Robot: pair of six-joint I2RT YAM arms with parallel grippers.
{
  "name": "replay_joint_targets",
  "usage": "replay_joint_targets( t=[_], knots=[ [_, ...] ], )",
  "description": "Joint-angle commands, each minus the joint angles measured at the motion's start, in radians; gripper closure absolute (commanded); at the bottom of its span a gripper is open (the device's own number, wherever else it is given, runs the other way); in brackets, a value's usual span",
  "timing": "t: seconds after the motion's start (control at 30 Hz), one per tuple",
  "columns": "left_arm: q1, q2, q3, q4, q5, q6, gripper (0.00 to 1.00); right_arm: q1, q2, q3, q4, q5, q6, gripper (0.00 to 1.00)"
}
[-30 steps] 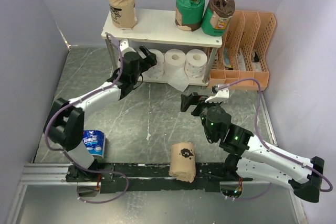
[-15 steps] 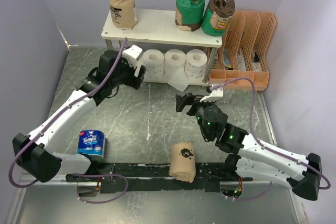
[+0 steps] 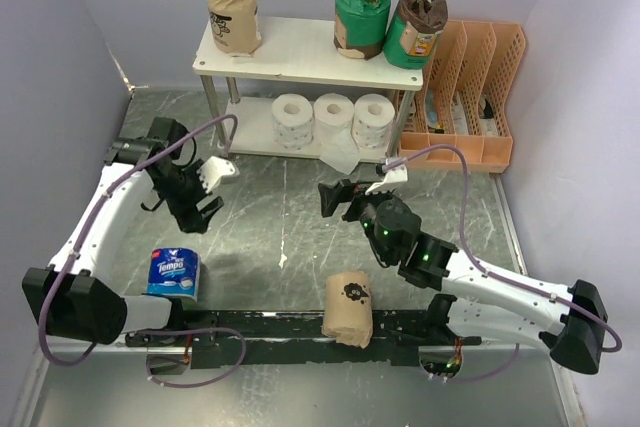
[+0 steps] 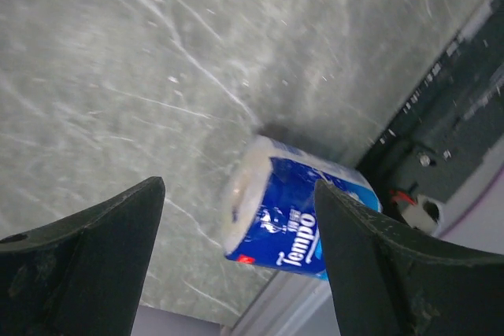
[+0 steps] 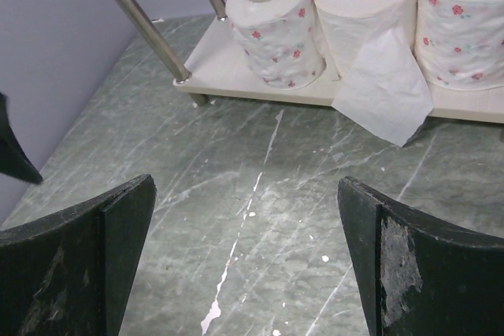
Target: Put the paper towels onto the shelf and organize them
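Note:
The shelf stands at the back. A tan-wrapped paper towel and two green-wrapped ones stand on its top board. Three white rolls sit in a row on the lower tier, the middle roll trailing a loose sheet. A blue Tempo roll lies near the front left. Another tan roll rests on the front rail. My left gripper hangs open above the blue roll, apart from it. My right gripper is open over bare floor, facing the shelf.
An orange slotted file rack stands right of the shelf. A black rail runs along the near edge. Lilac walls close in the left, back and right. A metal shelf post stands ahead-left of the right gripper.
My left arm has pulled away from the shelf's lower tier and swung left and nearer, now over the blue roll. My right gripper has drifted slightly left.

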Motion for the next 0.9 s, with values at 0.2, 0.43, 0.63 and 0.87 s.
replay_joint_targets(
  t=[0.2, 0.43, 0.63, 0.87],
  knots=[
    [0.209, 0.089, -0.172, -0.120, -0.009, 0.254, 0.17, -0.004, -0.084, -0.053, 0.029, -0.002, 0.009, 0.00],
    [0.314, 0.160, -0.156, -0.123, 0.036, 0.306, 0.18, -0.005, -0.070, -0.067, 0.052, -0.010, 0.013, 0.00],
    [0.309, 0.144, -0.225, -0.123, 0.017, 0.322, 0.21, -0.006, -0.047, -0.058, 0.053, -0.021, 0.006, 0.00],
    [0.309, 0.086, -0.323, -0.123, -0.044, 0.357, 0.25, -0.005, -0.019, -0.042, 0.053, -0.037, -0.007, 0.00]
  ],
)
